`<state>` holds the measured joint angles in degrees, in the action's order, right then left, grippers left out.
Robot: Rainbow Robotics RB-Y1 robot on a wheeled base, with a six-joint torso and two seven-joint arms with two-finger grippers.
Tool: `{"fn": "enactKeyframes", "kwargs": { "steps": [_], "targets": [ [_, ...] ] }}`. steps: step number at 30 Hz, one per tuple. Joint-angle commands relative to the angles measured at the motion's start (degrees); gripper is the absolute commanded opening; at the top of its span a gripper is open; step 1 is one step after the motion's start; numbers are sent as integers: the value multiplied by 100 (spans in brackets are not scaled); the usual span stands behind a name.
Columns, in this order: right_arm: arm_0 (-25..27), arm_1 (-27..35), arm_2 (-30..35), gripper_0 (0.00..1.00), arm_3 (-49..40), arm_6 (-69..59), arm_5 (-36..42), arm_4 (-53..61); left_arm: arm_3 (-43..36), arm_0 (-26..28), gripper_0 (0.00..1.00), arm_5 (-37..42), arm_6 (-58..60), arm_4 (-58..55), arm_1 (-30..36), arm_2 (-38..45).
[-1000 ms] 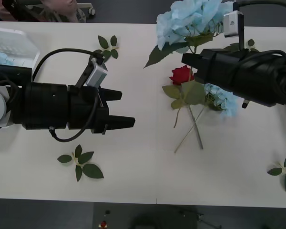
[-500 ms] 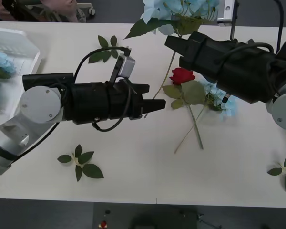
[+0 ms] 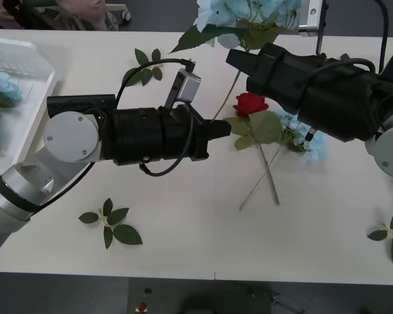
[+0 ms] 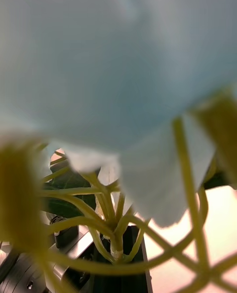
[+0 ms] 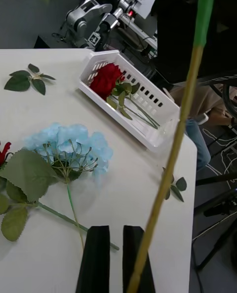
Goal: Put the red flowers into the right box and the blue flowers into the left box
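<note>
My right gripper (image 3: pixel 241 63) is shut on a blue flower (image 3: pixel 249 14) and holds it above the table's far side; its pale bloom (image 4: pixel 118 65) looms close in the right wrist view. The flower's stem (image 3: pixel 226 98) hangs down toward my left gripper (image 3: pixel 224 129). That gripper is shut with nothing between its fingers (image 5: pixel 98 258), and the stem (image 5: pixel 170 164) runs just beside them. A red flower (image 3: pixel 249 103) and another blue flower (image 5: pixel 69 142) lie on the table. The left box (image 3: pixel 27 53) holds blue flowers (image 3: pixel 0 85). In the right box (image 5: pixel 158 106) lies a red flower (image 5: pixel 105 78).
Loose leaf sprigs lie at the far middle (image 3: pixel 145 64), front left (image 3: pixel 112 224) and front right (image 3: pixel 392 237). The two arms nearly meet over the table's middle. Beyond the right box the table's edge drops off (image 5: pixel 190 174).
My left arm has reached right toward the hanging stem and its fingers have closed. My right arm lifted the blue flower earlier and now holds still.
</note>
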<state>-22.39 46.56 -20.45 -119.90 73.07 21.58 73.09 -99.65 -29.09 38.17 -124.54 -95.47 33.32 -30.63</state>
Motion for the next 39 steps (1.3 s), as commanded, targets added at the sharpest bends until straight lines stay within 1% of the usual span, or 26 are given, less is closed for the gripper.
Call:
{"fn": "enactKeyframes", "kwargs": {
  "steps": [1,4,5,6,7,8,9,15,18,19,20,22,24,25,27,28,29,31,34,37,39],
  "targets": [
    [-187,73,41,0,-69,41,-84,4,-90,-132,0,-47,-62,-51,148,48],
    [-187,91,50,0,-69,76,-84,4,-81,-132,0,-47,-70,-51,148,48],
    [-187,108,58,21,-60,85,-84,-5,-81,-132,0,-47,-70,-51,148,48],
    [-187,134,58,64,-60,93,-84,-5,-90,-132,0,-64,-70,-60,148,48],
    [-178,143,58,79,-51,102,-84,-5,-90,-132,0,-64,-79,-60,148,40],
    [-178,161,58,97,-43,111,-84,-14,-90,-132,0,-82,-79,-68,157,48],
    [-178,161,58,100,-43,111,-75,-5,-90,-132,0,-91,-88,-77,166,48],
    [-178,240,58,100,-34,128,-75,39,-107,-132,0,-223,-88,-315,421,48],
    [-187,257,58,100,-34,128,57,21,-169,-150,0,-434,-88,-675,983,48],
    [-178,249,67,100,-34,120,57,21,-186,-202,0,-442,-97,-1026,1379,84],
    [-178,249,67,100,-34,120,57,21,-204,-220,0,-434,-97,-1193,1546,92],
    [-178,284,67,100,-34,120,57,65,-309,-229,0,-434,-97,-1747,2380,163],
    [-178,345,58,100,-34,85,57,162,-327,-229,0,-354,-97,-2037,3075,242],
    [-178,416,58,100,-34,76,92,373,-274,-220,0,-249,-114,-2081,3549,303],
    [-178,539,67,100,-25,23,294,689,-142,-220,0,-91,-141,-2081,4103,365],
    [-169,794,58,100,19,-12,478,1067,95,-220,0,147,-167,-2011,4534,444],
    [-143,943,67,100,45,-65,610,1357,288,-220,0,270,-185,-1914,4727,488],
    [-55,1259,58,100,133,-381,883,2007,833,-229,0,410,-229,-1510,4973,567],
    [156,1602,58,100,230,-953,1155,2500,1501,-220,0,419,-369,-1053,5008,585],
    [376,2007,58,100,212,-1805,1586,2324,2195,-194,0,604,-633,-710,4947,585],
    [411,2086,58,100,195,-2289,1832,2122,2512,-158,0,516,-668,-429,4833,593]
  ]
}}
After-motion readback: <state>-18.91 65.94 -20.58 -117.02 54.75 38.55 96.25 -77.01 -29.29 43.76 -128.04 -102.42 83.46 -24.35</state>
